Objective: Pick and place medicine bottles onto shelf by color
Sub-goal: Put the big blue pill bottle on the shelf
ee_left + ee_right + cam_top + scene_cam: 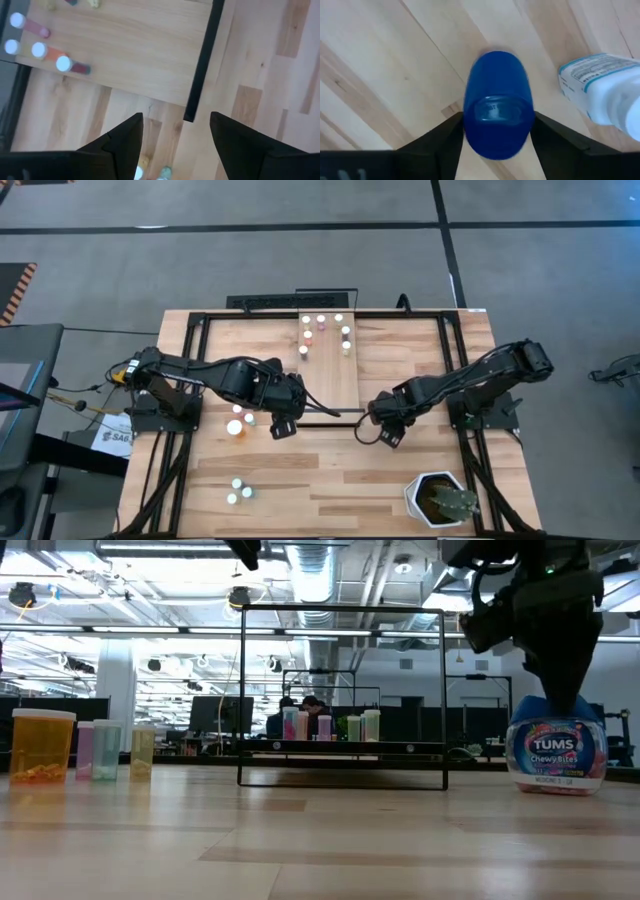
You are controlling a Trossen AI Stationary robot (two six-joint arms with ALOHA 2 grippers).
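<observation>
With right gripper [388, 430] spread astride the blue bottle [497, 105] off the shelf's [335, 380] near right corner, and left gripper [280, 423] open, empty, off its near left corner: centre, squeeze squarely, lift straight.

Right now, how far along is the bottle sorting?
Done: seven small bottles stand at the far end of the shelf. In hand: the right gripper straddles the blue bottle's cap, jaws beside it, grip not confirmed. The left gripper hangs open and empty near the shelf's near corner. Left: the orange bottle and its neighbours, plus three nearer the front edge.
</observation>
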